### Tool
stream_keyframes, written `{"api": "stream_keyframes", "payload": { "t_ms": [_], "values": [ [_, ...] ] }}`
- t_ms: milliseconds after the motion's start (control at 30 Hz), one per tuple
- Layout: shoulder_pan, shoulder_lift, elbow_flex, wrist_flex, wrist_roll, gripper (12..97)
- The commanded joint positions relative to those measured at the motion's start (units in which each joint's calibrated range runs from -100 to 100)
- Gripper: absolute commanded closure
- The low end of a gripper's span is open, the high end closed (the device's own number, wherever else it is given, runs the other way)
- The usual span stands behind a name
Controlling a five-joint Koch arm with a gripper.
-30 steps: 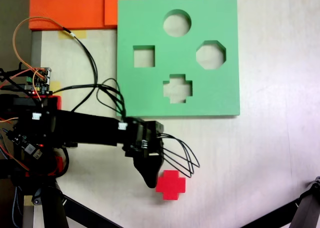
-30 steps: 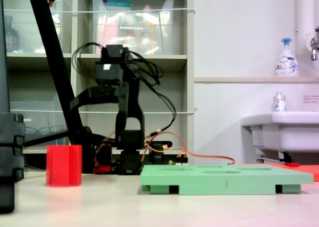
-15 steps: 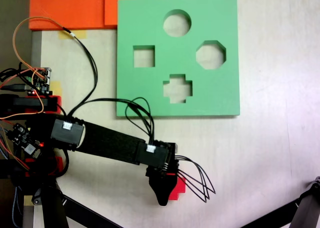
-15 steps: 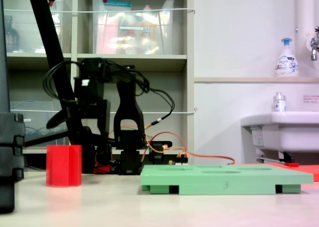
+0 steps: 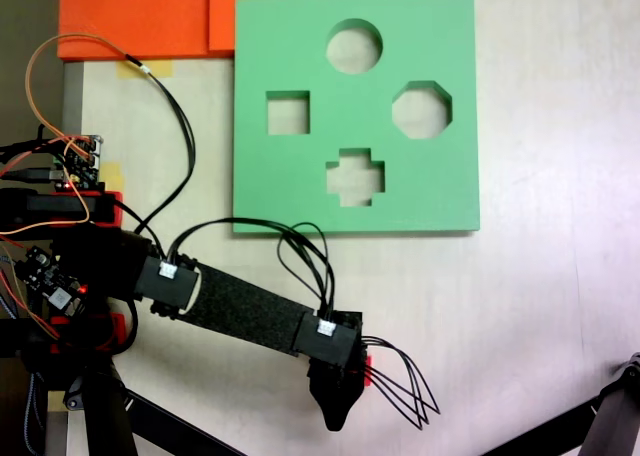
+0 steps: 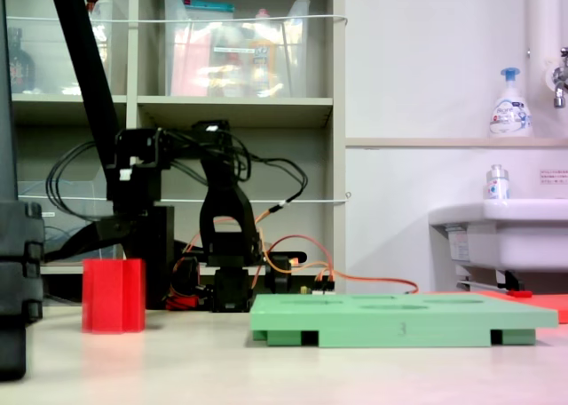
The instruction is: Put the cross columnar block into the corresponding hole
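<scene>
Jaws hang directly above the red cross block (image 6: 114, 295), hiding it from overhead.

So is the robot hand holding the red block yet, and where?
Not yet. From above, the hand covers the red block; from the side, the block stands on the table, with the hand just above it.

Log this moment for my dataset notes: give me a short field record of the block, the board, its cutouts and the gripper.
block: red cross columnar block, standing upright on the table, off the board
board: green foam board, flat on the table
cutouts: round, square, octagonal and plus-shaped hole, all empty
gripper: gripper above the block in the top-down fixed view, covering nearly all of it
jaw state: open
background: sink and soap bottle at right in the side fixed view
</scene>
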Motion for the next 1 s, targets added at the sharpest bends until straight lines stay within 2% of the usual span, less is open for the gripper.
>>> {"api": "stream_keyframes", "payload": {
  "t_ms": [0, 300, 333, 400, 500, 600, 767, 967],
  "values": [
    [-0.29, 0.23, 3.54, -2.55, -0.73, 19.1],
    [-0.24, 3.86, 3.34, -3.81, -0.88, 20.4],
    [-0.24, 3.86, 3.34, -4.19, -0.88, 24.1],
    [-0.39, 4.00, 2.94, -5.15, -0.88, 40.9],
    [-0.54, 4.14, 1.34, -5.25, -0.88, 50.1],
    [-0.78, 3.86, 0.65, -6.98, -1.12, 62.9],
    [-0.63, 2.18, 0.35, -9.01, -1.22, 72.2],
    [-0.34, -3.54, 0.55, -9.01, -0.88, 73.0]
  ]
}}
